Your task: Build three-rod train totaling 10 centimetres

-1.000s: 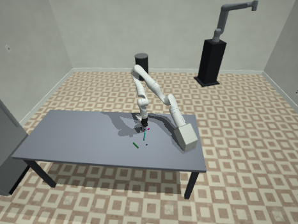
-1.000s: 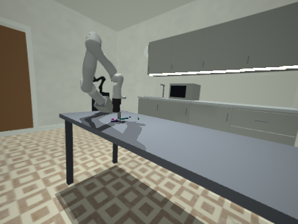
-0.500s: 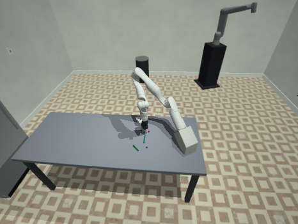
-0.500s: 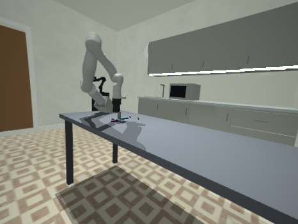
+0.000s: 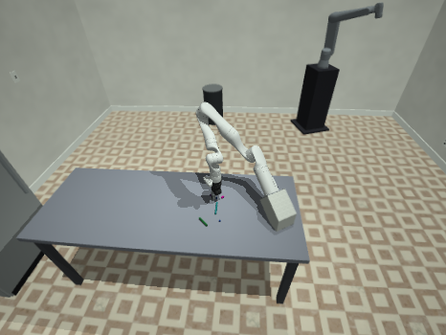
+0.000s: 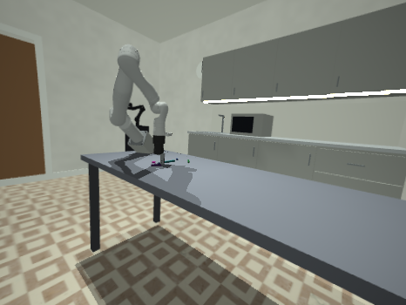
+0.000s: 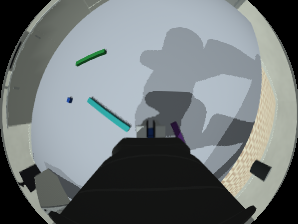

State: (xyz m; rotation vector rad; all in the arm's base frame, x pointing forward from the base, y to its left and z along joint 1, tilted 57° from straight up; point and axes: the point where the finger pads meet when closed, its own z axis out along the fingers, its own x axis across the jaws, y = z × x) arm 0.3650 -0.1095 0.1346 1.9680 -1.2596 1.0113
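Nearest the top camera, the green rod [image 5: 203, 221] lies flat on the grey worktop [image 5: 120, 211], angled, with the tiny blue rod [image 5: 219, 220] just to its right and clearly apart from it. One step further back comes the turquoise rod [image 5: 216, 207], pointing up towards the arm, touching nothing that I can make out. Behind that the tool [image 5: 214, 198] is right down at the surface, and the wrist view puts the turquoise rod's near end just beside the fingers. They are drawn in narrow, close to shut but not fully, and I cannot tell whether anything sits between them; the tips are too small and dark to read. A speck of magenta rod [image 5: 222, 196] shows at the tool's right side, and the wrist camera catches a purple rod [image 7: 176, 129] slanting away just beside the tips. So where does the task stand? By my reading, early: no three rods line up end to end anywhere, and every piece I can pick out lies at its own angle with open gaps around it. Turquoise is too long for any three-rod train, and green could only join two blues, so only turquoise looks like a leftover that must end up well apart. Blue plus purple would need a grey, blue plus magenta a red, and I see neither. Choosing, lining up, closing the gaps and letting go all look undone.
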